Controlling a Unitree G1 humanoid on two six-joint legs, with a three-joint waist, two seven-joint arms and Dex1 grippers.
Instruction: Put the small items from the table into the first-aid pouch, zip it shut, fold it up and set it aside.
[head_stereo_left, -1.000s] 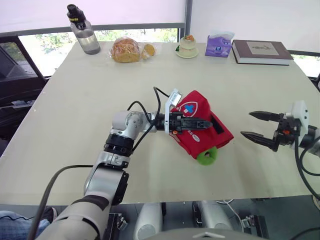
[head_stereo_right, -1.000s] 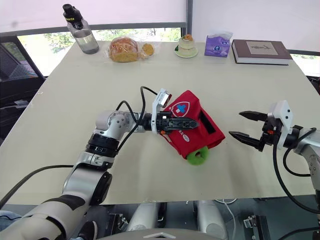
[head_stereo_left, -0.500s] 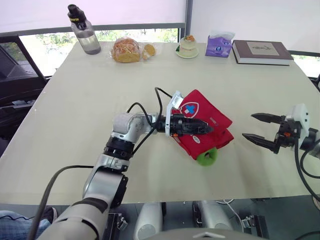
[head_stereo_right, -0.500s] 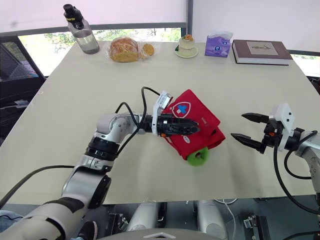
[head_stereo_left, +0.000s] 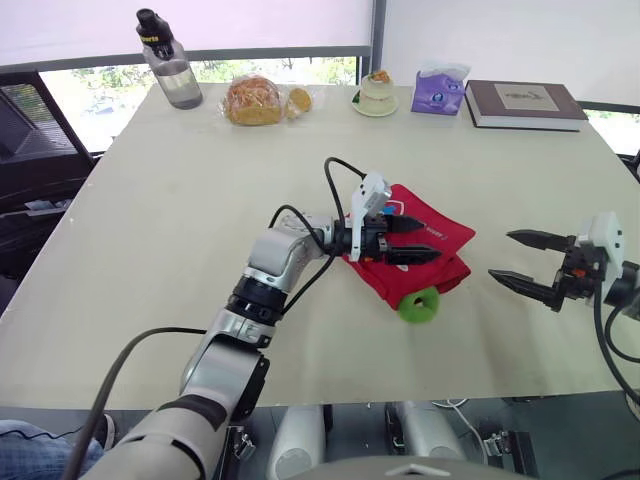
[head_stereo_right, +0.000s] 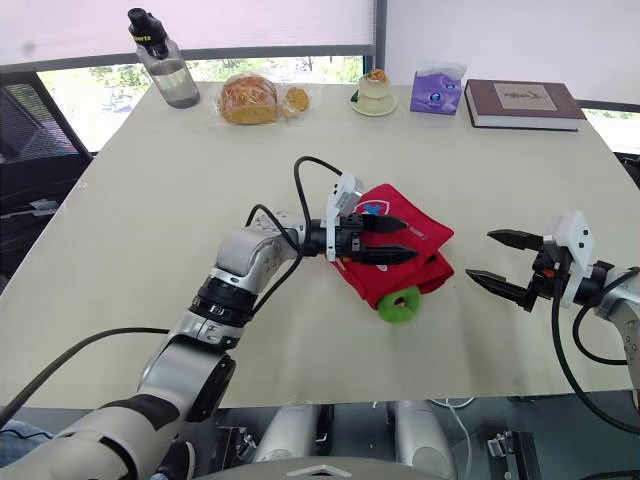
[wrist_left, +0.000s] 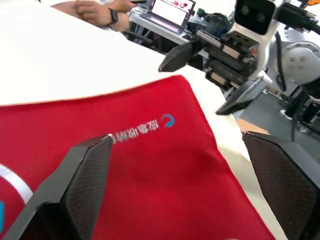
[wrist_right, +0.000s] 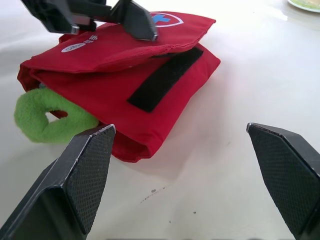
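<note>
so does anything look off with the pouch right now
Yes. A green fuzzy ring sticks out of the folded red first-aid pouch at its near end instead of being tucked inside. The upper flap lies skewed over the lower layer, leaving the black strip uncovered. The left gripper is open over the flap.

The left arm (head_stereo_left: 262, 290) is built of silver-grey metal cylinders joined by black ribbed rings, and a thin black cable (head_stereo_left: 335, 172) loops along it to a white plastic camera bracket (head_stereo_left: 374, 193) at the wrist. The left gripper (head_stereo_left: 432, 240) is black, with small orange marks at its base and two long fingers (wrist_left: 75, 190) that taper to points and carry a fine woven, carbon-like texture. The right gripper (head_stereo_left: 500, 255) has the same black pointed build, backed by a white camera block (head_stereo_left: 604, 232) and a black wrist cable (head_stereo_left: 603, 340).
</note>
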